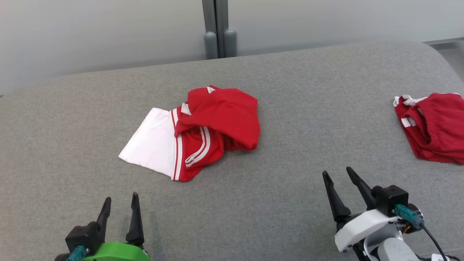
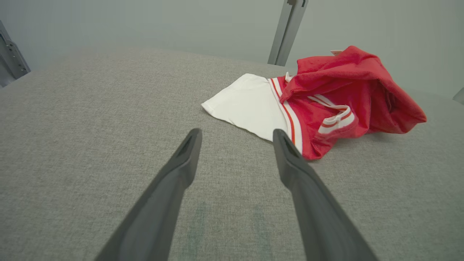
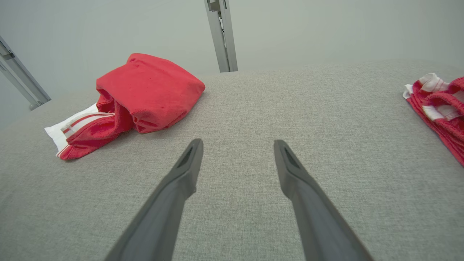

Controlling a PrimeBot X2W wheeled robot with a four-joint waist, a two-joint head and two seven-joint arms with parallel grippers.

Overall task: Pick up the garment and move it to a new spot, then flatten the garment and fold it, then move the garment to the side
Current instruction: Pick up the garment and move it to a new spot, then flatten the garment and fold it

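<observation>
A red garment [image 1: 217, 123] with white stripes and a white panel lies crumpled in a heap at the middle of the grey padded table [image 1: 282, 203]. It shows ahead and to the right in the left wrist view [image 2: 337, 105], and at the upper left in the right wrist view [image 3: 145, 94]. My left gripper [image 1: 121, 203] hovers open at the lower left, short of the garment's white edge, its fingers [image 2: 181, 163] empty. At the lower right my right gripper [image 1: 339, 175] is open too, apart from the garment, with bare cloth between its fingers [image 3: 293, 170].
A second red garment [image 1: 435, 127] with white trim lies bunched at the table's right edge, also seen in the right wrist view [image 3: 442, 108]. A grey metal post [image 1: 217, 29] stands behind the table against a pale wall.
</observation>
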